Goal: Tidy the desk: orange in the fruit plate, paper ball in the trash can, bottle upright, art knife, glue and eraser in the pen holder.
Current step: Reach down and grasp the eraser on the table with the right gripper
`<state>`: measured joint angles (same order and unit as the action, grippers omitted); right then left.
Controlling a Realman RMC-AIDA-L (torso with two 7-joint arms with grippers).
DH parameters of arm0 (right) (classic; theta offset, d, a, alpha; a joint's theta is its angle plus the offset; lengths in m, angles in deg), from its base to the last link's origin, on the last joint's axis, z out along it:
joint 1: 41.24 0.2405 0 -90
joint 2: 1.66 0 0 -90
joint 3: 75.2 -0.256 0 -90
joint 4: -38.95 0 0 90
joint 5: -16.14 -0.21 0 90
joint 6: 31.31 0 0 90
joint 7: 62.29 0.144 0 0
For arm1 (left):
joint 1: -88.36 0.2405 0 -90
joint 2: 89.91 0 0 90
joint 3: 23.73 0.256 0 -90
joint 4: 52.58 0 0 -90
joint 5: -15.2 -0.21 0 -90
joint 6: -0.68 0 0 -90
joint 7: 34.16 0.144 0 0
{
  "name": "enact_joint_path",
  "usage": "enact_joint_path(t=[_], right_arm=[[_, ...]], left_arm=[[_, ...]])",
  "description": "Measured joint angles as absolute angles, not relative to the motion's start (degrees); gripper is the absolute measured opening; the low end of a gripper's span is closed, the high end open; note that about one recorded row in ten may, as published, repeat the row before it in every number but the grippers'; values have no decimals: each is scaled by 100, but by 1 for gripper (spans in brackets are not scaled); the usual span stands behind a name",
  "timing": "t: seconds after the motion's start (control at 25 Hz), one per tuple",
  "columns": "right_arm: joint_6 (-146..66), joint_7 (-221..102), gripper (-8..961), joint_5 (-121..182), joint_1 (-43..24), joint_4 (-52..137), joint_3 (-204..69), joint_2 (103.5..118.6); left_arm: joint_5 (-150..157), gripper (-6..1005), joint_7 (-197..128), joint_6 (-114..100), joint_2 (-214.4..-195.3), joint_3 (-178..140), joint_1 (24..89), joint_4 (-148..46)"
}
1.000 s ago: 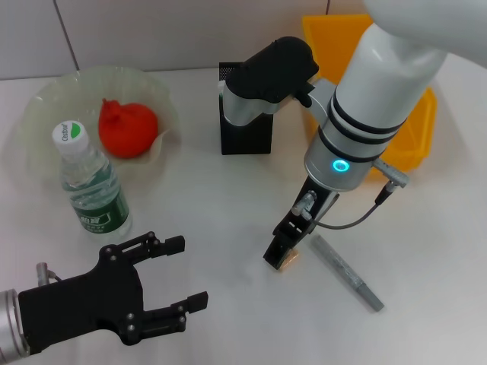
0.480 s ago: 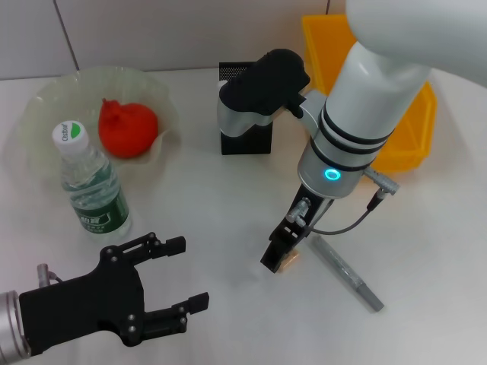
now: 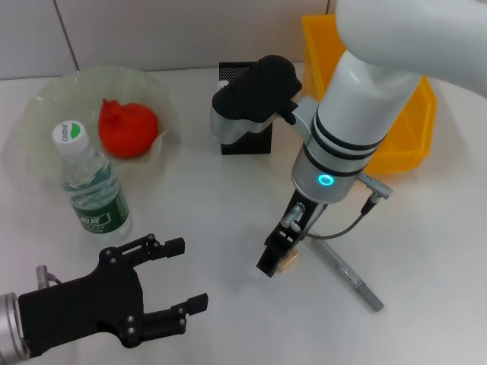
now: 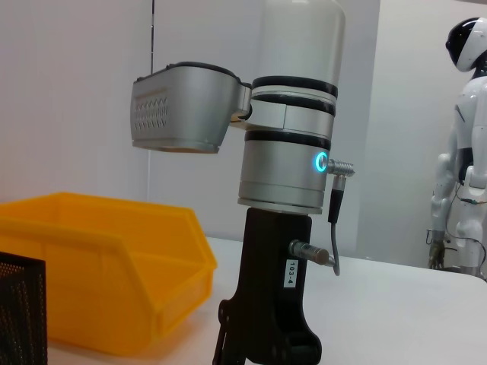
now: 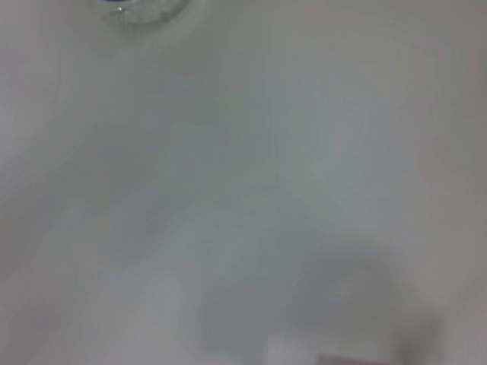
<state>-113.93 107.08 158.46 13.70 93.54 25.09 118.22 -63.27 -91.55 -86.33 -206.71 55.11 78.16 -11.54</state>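
Right claw (image 3: 275, 258) shifted left, eraser (image 3: 290, 261) at its tip

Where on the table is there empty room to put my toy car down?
Bare table lies between the bottle, the pen holder and the right gripper. It's crowded by that gripper, where the art knife lies, and near the left gripper.

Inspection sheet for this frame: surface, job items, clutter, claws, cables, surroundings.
Surface: white desk.
Job items: orange in plate; bottle upright; knife lying flat; small tan item at right claw; pen holder; yellow bin.
Clutter: nothing seen.
Claws: right claw down at the tan item; left claw open, raised, near edge.
Cables: wrist cable.
Surroundings: white humanoid in the background.
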Motion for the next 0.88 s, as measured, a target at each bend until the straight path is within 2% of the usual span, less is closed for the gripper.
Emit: enact_joint_path(t=[0.8,0.88], right_arm=[[-11316,10707,788,15767,1351,9228,2517,11822],[-11314,10707,698,15767,1353,9206,2517,11822]], left_arm=[[-6328,799,-9155,-8633,-20680,5511,7823,-1154],[-6328,799,-9155,-8633,-20680,5511,7823,-1154]])
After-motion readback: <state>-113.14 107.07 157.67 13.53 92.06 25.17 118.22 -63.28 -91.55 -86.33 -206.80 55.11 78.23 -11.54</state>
